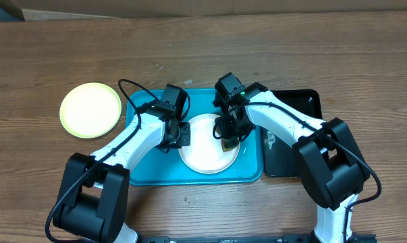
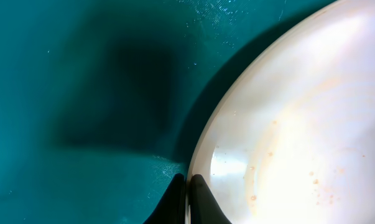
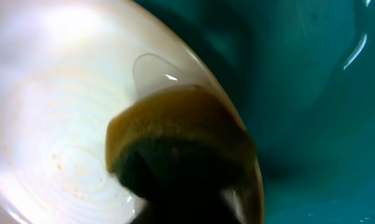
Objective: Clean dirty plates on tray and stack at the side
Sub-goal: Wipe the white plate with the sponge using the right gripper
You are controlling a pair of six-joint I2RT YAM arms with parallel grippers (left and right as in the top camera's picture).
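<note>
- A brown wood-grain worktop [image 1: 203,54] fills the overhead view; a tan strip [image 1: 190,5] runs along its far edge; nothing else of the room shows
- A large turquoise tray [image 1: 163,174] lies at the centre of the worktop, long side facing the robot; two white-and-black arms reach in over it, one from each side
- One white plate [image 1: 204,145] sits flat inside the tray, a little right of its middle, turquoise floor showing all round it
- A pale yellow-green plate [image 1: 90,109] rests on the bare wood to the left, off the tray and near its left end, not touching it
- A glossy black tray [image 1: 279,160] lies just beside the turquoise one on the right, partly hidden under the right arm; what it holds cannot be made out
- The left tool [image 2: 186,199] is at the white plate's left edge; its two dark fingers are pressed together on the rim, pinching it
- Faint orange specks [image 2: 318,186] dot the plate's inner surface in the left wrist view
- The right tool [image 1: 230,135] is over the plate's right side, clamped on a sponge [image 3: 175,137], yellow with a dark green face; the sponge presses on the plate near its right rim; the fingers themselves are blurred
- Pale orange rings [image 3: 69,162] show faintly on the plate beside the sponge
</note>
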